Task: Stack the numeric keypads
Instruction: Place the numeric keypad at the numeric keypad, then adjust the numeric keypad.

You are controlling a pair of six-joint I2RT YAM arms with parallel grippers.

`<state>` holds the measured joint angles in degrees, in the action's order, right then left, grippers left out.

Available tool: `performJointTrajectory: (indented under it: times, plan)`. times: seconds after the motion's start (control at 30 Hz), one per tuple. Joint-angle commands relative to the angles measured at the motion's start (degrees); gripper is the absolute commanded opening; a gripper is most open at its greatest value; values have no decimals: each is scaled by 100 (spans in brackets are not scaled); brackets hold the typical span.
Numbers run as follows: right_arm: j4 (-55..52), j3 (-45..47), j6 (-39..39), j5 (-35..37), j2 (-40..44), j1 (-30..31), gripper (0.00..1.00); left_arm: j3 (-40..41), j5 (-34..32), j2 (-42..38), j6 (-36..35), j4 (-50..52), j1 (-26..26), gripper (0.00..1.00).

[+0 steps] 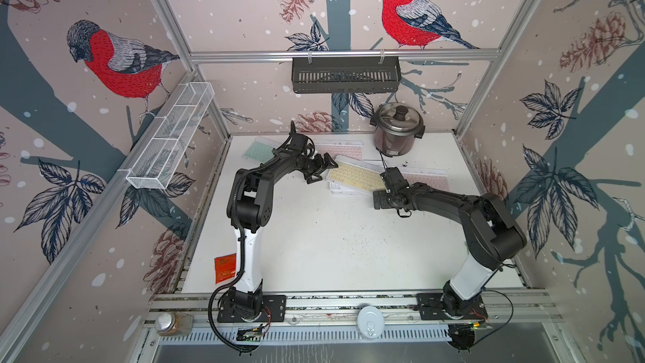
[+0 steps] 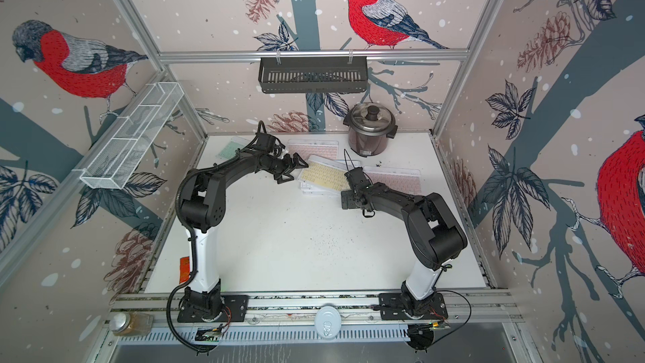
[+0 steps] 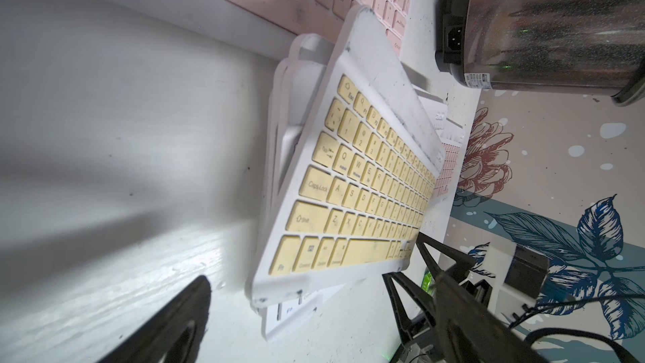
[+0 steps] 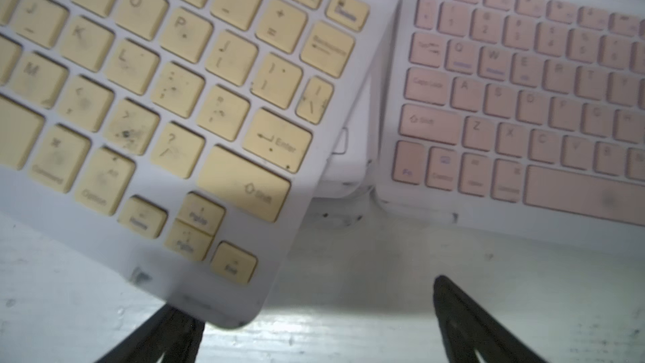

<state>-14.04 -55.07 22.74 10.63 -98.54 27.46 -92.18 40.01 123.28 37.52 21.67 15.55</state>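
Keypads sit just above the middle of the frame in both top views. A yellow keypad (image 1: pixel 356 176) lies skewed on a white pile (image 1: pixel 335 190). A pink keypad (image 1: pixel 427 178) lies flat just right of them, with a far pink keypad (image 1: pixel 340 150) and a mint keypad (image 1: pixel 256 150) further up the frame. My left gripper (image 1: pixel 319 170) hovers at the yellow keypad's left end, jaws spread and nothing between them. My right gripper (image 4: pixel 305 295) is wide open too, over bare table (image 4: pixel 349 326) by the yellow keypad's lower right corner, which overhangs the pile there.

I judge these to be light, thin, stiff plastic slabs. They won't bend, but the smooth frames look slippery and will likely slide on one another if nudged. Keys could pop if pinched. I'd take hold on the bare frame margin at a short end, ideally where a corner overhangs. A keypad lying flat on the table offers no edge to get under.
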Motion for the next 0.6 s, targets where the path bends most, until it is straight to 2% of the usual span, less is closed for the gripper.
performJointTrajectory:
  times: [0.0, 0.2, 0.3, 0.37, 0.47, 0.57]
  plan:
    - [-52, -110, 11, -38, -8, -206, 100, -126, 67, 50, 36, -33, 6, 99]
    - [-134, -382, -145, -73, -273, -553, 100, -341, 25, 79, -20, 153, 55, 99]
    - [-190, -493, -200, -12, -341, -689, 100, -672, -217, 195, -176, 516, 53, 99]
    - [-247, -556, -258, -15, -316, -765, 100, -1242, -419, 417, -406, 975, 55, 99]
    - [-310, -562, -312, -81, -157, -781, 100, -2362, -1110, 873, -968, 1686, 56, 99]
    - [-318, -469, -315, -241, 11, -771, 100, -3351, -1512, 1358, -1433, 2044, 45, 99]
